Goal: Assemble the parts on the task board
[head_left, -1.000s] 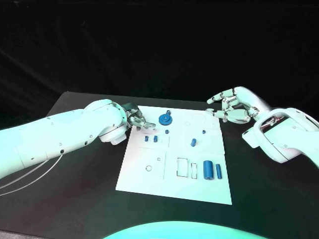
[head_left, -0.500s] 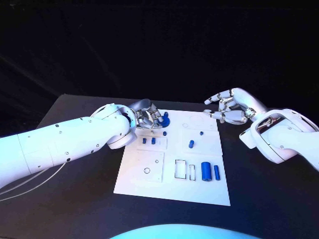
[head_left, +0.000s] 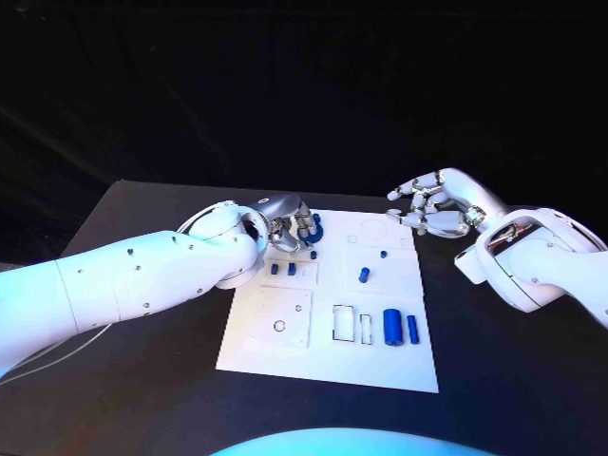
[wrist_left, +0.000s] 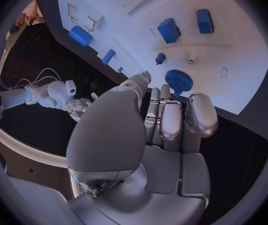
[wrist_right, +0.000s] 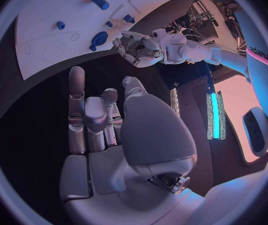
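One white task board (head_left: pixel 284 347) on one black table (head_left: pixel 140 237). Eight blue parts on the board: one toothed gear (head_left: pixel 313 227), two small square blocks (head_left: pixel 275 269) (head_left: pixel 291 269) side by side, two tiny pegs (head_left: pixel 313 255) (head_left: pixel 384 254), one short oblong piece (head_left: pixel 365 275), and two cylinders, one thick cylinder (head_left: pixel 391 327) and one slim cylinder (head_left: pixel 412 329). Two silver hands: left hand (head_left: pixel 294 228), right hand (head_left: pixel 434 204).
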`<move>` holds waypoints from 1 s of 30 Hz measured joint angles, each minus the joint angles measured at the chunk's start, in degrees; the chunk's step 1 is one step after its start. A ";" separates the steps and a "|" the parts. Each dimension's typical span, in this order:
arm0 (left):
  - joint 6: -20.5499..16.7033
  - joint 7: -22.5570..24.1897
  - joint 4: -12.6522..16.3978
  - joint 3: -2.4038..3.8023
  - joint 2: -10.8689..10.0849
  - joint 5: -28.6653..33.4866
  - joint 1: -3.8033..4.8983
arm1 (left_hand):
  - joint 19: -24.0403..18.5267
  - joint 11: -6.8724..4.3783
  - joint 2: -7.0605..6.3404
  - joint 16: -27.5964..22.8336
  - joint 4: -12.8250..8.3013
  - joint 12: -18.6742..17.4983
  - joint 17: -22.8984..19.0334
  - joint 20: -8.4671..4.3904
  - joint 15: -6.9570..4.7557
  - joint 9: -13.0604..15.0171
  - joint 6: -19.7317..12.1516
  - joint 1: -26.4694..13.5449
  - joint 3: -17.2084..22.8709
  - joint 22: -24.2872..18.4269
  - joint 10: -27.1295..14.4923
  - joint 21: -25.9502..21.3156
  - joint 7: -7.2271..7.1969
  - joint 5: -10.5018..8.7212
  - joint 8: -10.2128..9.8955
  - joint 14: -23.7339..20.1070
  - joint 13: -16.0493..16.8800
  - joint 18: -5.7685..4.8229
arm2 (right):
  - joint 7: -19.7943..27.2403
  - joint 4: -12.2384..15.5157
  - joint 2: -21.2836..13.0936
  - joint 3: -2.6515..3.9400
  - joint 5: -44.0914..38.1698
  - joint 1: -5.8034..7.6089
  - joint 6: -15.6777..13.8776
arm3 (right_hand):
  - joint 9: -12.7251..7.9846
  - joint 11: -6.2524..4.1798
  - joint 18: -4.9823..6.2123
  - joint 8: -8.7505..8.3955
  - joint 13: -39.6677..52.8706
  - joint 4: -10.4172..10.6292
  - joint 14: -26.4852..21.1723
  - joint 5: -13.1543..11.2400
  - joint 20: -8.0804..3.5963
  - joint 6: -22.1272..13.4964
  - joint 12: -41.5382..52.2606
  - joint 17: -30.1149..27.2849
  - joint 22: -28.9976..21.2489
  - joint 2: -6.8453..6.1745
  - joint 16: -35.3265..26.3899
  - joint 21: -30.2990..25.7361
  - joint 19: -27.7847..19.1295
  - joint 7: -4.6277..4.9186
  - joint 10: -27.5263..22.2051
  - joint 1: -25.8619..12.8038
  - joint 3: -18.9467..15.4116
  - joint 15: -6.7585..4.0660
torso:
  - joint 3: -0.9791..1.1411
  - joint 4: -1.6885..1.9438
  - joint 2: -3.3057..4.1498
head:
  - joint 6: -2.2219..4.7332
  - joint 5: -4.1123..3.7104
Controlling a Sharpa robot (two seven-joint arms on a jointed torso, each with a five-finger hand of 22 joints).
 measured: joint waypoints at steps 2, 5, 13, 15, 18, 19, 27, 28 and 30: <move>0.60 0.00 -0.54 -0.01 0.41 -0.84 -0.12 | 0.28 0.00 -0.16 0.51 0.37 -0.28 0.44 0.25 -0.12 -0.31 0.40 -0.16 -0.39 0.32 0.00 0.14 0.00 -0.01 0.00 0.25 -0.52 0.00 | -0.02 0.01 0.00 0.00 0.00 0.00 0.00 | 0.00 0.03 0.00 0.00 -0.19 0.00 -0.20 0.00 0.00 0.00 0.00 -0.11 0.00 0.00 -0.06 -0.03 0.00 0.00 -0.16 0.00 0.00 0.21 | 0.00 -0.02 0.01 | -0.02 -0.04; 1.63 -0.04 -1.41 -0.02 1.09 -1.84 -0.34 | 0.89 0.00 0.09 1.05 0.18 -0.82 0.95 0.07 -0.14 -0.67 0.90 -0.41 -0.69 1.02 0.00 0.93 -0.07 -0.01 -0.33 0.65 -1.09 0.00 | -0.04 0.02 0.00 0.00 0.02 0.00 0.00 | 0.00 0.03 0.00 0.00 -0.39 0.00 -0.21 0.00 0.00 0.00 -0.25 -0.11 -0.07 0.00 -0.07 -0.03 0.00 0.00 -0.16 0.00 0.00 0.21 | 0.00 -0.03 0.00 | -0.05 -0.08; 3.82 -0.08 -3.04 -0.02 2.52 -3.50 -0.82 | 1.80 -0.01 0.21 1.68 -0.06 -1.16 1.49 -0.04 -0.05 -1.29 1.49 -0.40 -0.92 2.18 0.44 2.00 -0.25 -0.01 -0.66 1.34 -1.88 -0.01 | -0.04 -0.30 0.21 0.00 0.22 0.00 0.00 | 0.00 0.02 0.00 0.00 -0.71 0.00 -0.20 0.22 0.01 0.00 -0.59 -0.40 -0.07 0.00 -0.41 -0.03 -0.01 0.00 -0.16 0.00 0.00 0.21 | -0.08 0.14 -0.05 | -0.09 -0.29; 4.20 -0.10 -3.42 -0.02 2.88 -3.76 -0.84 | 2.55 -0.23 0.42 1.68 -0.06 -1.41 1.54 0.05 -0.24 -1.41 1.52 -0.20 -0.92 2.61 0.66 2.75 -0.28 -0.01 -0.88 1.54 -1.99 0.00 | -0.04 -0.37 0.28 0.00 0.31 -0.03 0.01 | 0.00 0.02 0.00 0.00 -0.86 -0.01 -0.20 0.22 0.21 0.00 -0.59 -0.49 -0.12 0.00 -0.42 -0.12 -0.21 0.00 -0.16 0.00 0.01 0.21 | -0.07 0.15 -0.09 | -0.13 -0.37; 4.72 -0.14 -3.89 -0.02 3.35 -4.15 -0.88 | 3.67 -0.11 0.47 1.98 -0.06 -1.48 1.66 -0.07 -0.24 -1.58 1.72 -0.14 -0.92 2.70 0.96 4.46 -0.08 -0.01 -0.96 1.54 -2.12 -0.32 | -0.04 -0.45 0.37 0.00 0.46 -0.08 0.01 | 0.00 0.02 0.00 0.00 -0.98 -0.16 -0.20 0.22 0.22 0.00 -0.67 -0.61 -0.13 0.00 -0.64 -0.26 -0.22 0.00 -0.16 0.00 0.15 0.21 | -0.08 0.12 -0.11 | -0.09 -0.42; 4.87 -0.15 -4.03 -0.02 3.45 -4.26 -0.89 | 3.84 -0.22 0.47 2.06 -0.06 -1.48 1.73 -0.05 -0.31 -1.60 1.72 -0.14 -0.92 2.70 1.07 4.83 -0.08 -0.01 -0.96 1.62 -2.17 -0.92 | -0.04 -0.46 0.39 0.00 0.51 -0.10 0.01 | 0.00 -0.08 0.00 0.00 -1.03 -0.16 -0.20 0.22 0.21 0.00 -0.81 -0.66 -0.13 0.00 -0.64 -0.25 -0.22 0.00 -0.27 0.00 0.16 0.21 | -0.08 0.11 -0.11 | -0.08 -0.41; 5.72 -0.24 -5.14 -0.01 4.42 -4.94 -1.05 | 5.40 -0.75 1.48 2.52 -0.82 -1.48 2.04 -0.36 -0.66 -2.14 2.43 0.86 -0.16 2.69 2.63 7.08 0.02 -0.01 -1.18 1.96 -2.53 -0.92 | -0.04 -0.57 0.57 0.00 0.75 -0.19 0.04 | 0.00 -0.17 0.00 0.21 -1.44 0.00 -0.20 0.22 0.21 0.01 -1.10 -0.89 -0.20 0.00 -0.96 -0.47 -0.22 -0.02 -0.36 0.00 0.31 0.20 | -0.04 0.04 -0.12 | -0.04 -0.36; 5.76 -0.24 -5.25 -0.01 4.52 -4.99 -1.07 | 5.60 -0.76 1.60 2.65 -1.02 -1.48 2.11 -0.34 -0.66 -2.20 2.56 0.99 0.04 2.69 3.04 7.45 -0.10 -0.01 -1.18 1.96 -2.56 -0.93 | -0.04 -0.57 0.60 0.00 0.76 -0.19 0.04 | 0.00 -0.17 0.00 0.21 -1.45 0.00 -0.20 0.22 0.21 0.01 -1.11 -0.89 -0.20 0.00 -0.96 -0.47 -0.22 -0.01 -0.36 0.00 0.31 0.20 | -0.04 0.03 -0.11 | -0.03 -0.36; 5.80 -0.24 -5.55 -0.01 4.74 -5.09 -1.13 | 5.80 -1.03 1.84 2.69 -1.35 -1.48 2.13 -0.54 -0.75 -2.30 2.94 1.23 0.37 2.69 3.53 8.08 -0.07 -0.01 -1.18 2.05 -2.62 -1.78 | -0.04 -0.57 0.65 0.00 0.78 -0.20 0.05 | 0.00 -0.17 0.00 0.21 -1.45 0.00 -0.20 0.22 0.21 0.01 -1.11 -0.89 -0.20 0.00 -0.96 -0.47 -0.21 -0.02 -0.36 0.00 0.31 0.21 | -0.03 0.01 -0.10 | -0.02 -0.35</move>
